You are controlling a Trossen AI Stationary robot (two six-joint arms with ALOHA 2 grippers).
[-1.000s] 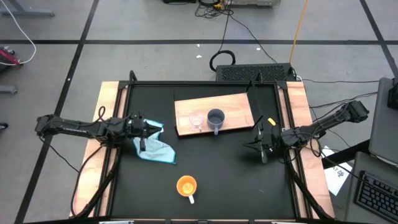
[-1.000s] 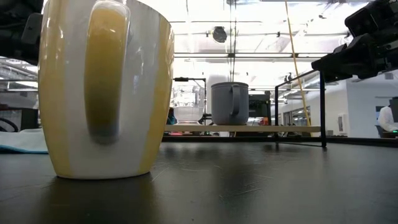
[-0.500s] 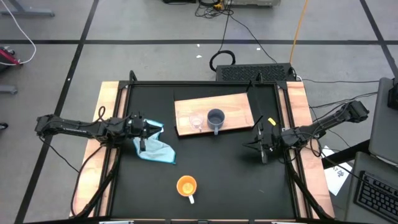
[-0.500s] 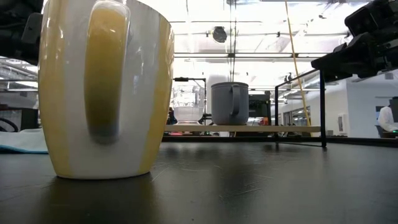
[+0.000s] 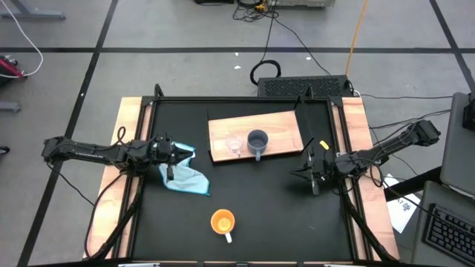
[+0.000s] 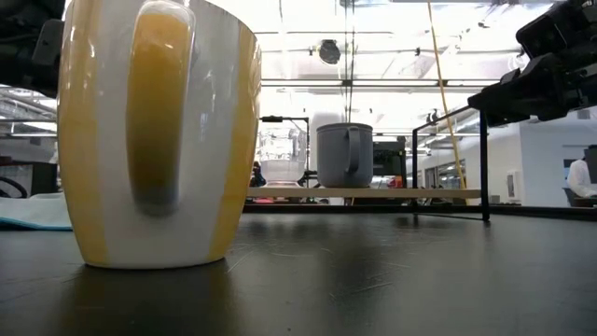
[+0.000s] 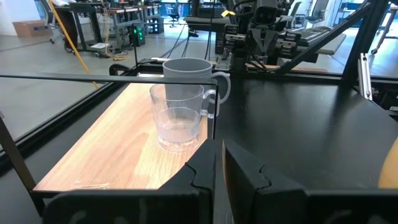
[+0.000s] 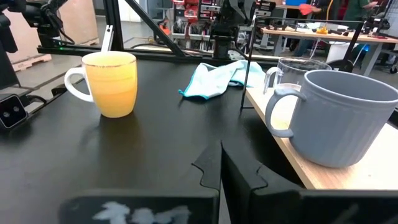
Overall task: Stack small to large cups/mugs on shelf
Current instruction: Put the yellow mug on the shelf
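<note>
Glass cup [image 5: 234,144] and grey-blue mug [image 5: 257,140] sit on shelf [image 5: 286,127]; orange mug [image 5: 222,221] well apart. Left pincer [image 5: 177,158] nearly pressed together, empty, by shelf; right pincer [image 5: 312,175] pressed together, empty.

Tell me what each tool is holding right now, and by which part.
Nothing is held. The left tool hangs over the light blue cloth, nearly shut and empty; the right tool is shut on nothing over bare table.

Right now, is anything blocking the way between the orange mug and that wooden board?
Nothing visible does. Bare black tabletop lies between the orange mug and the board; the blue cloth lies off to one side.
</note>
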